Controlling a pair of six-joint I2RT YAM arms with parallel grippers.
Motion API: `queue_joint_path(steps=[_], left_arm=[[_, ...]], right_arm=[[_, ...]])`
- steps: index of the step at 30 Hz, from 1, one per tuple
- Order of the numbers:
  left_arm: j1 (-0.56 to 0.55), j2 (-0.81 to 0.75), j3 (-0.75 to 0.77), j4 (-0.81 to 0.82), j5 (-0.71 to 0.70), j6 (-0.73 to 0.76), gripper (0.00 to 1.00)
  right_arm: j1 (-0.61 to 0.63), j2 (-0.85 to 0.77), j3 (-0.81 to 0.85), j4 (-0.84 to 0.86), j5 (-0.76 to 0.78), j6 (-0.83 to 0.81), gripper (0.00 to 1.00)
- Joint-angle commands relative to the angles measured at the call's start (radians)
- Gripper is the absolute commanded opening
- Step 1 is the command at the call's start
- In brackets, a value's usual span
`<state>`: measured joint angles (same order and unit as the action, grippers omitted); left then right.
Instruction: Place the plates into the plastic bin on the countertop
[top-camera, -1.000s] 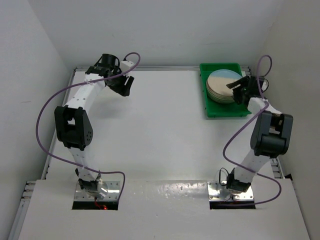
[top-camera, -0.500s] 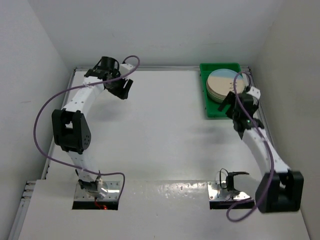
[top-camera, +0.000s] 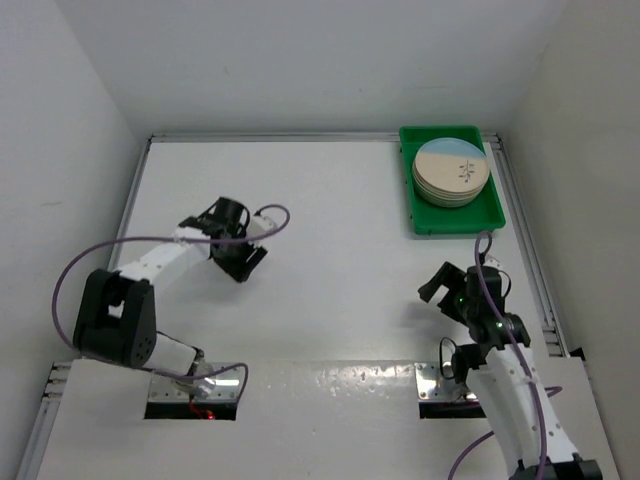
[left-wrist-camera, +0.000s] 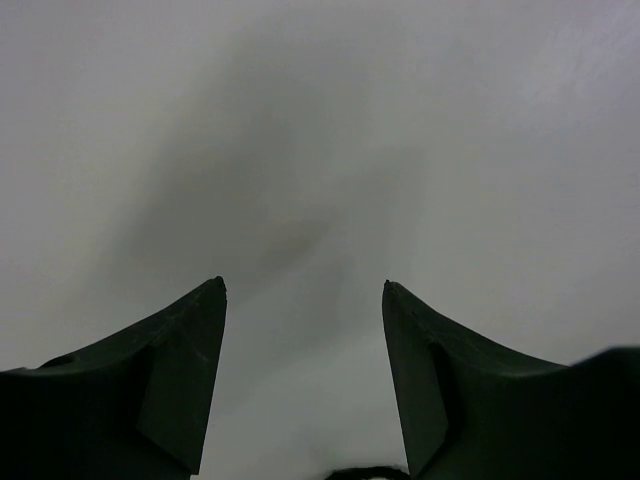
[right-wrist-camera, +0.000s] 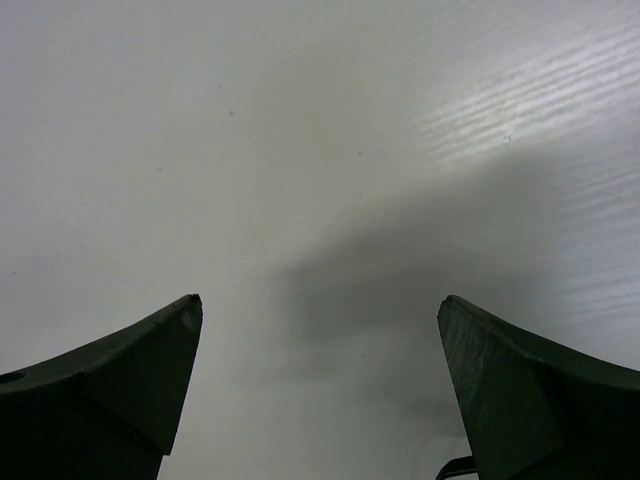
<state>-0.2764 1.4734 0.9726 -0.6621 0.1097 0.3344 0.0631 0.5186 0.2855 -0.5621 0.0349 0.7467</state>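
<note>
Hovering low over the white surface (top-camera: 340, 210), both arms are folded near their bases with nothing held.
The left fingers (top-camera: 243, 266) stand apart and empty, on an arm bent low with its elbow by its base. The right fingers (top-camera: 444, 292) are spread wide and empty, pointing down at the surface. The plates (top-camera: 452, 172) sit stacked in the green bin (top-camera: 456, 224), well beyond the right fingers and far right of the left fingers.

We see a robotics lab test cell: a bare white worktop (top-camera: 330, 240) boxed in by plain white walls (top-camera: 300, 60), thin metal rails (top-camera: 125, 225) along its edges, a left arm (top-camera: 160, 262) and a right arm (top-camera: 510, 380) bolted to metal base plates (top-camera: 225, 380), and purple cables (top-camera: 100, 248) looping loose.
</note>
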Motion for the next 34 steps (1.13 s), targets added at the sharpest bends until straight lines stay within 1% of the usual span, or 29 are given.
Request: queue_joint_path(steps=[1,3,4,6,11,15,21,27,34], left_arm=[[-0.023,-0.158,-0.184,0.099,-0.1,0.058,0.66],[-0.041,-0.269,-0.309,0.127,-0.1,0.067,0.66],[-0.068,-0.295,-0.333,0.127,-0.1,0.084,0.66],[-0.069,-0.334,-0.362,0.137,-0.146,0.075,0.66],[-0.049,-0.378,-0.362,0.147,-0.156,0.066,0.66],[-0.049,-0.397,-0.371,0.147,-0.156,0.066,0.66],[-0.049,-0.406,-0.382,0.156,-0.146,0.075,0.66],[-0.049,-0.424,-0.391,0.165,-0.146,0.075,0.66],[-0.049,-0.424,-0.391,0.174,-0.146,0.075,0.66]], right_arm=[[0.009,-0.084,-0.032,-0.016,-0.069,0.054,1.0],[0.006,-0.109,-0.04,-0.019,-0.07,0.046,1.0],[0.006,-0.121,-0.04,-0.025,-0.081,0.024,1.0],[0.004,-0.123,-0.039,-0.036,-0.093,0.01,1.0],[0.006,-0.103,-0.04,-0.025,-0.142,-0.03,1.0],[0.006,-0.112,-0.037,-0.027,-0.147,-0.032,1.0],[0.004,-0.152,-0.042,-0.038,-0.144,-0.032,1.0],[0.006,-0.158,-0.049,-0.035,-0.145,-0.03,1.0],[0.006,-0.149,-0.054,-0.01,-0.191,-0.056,1.0]])
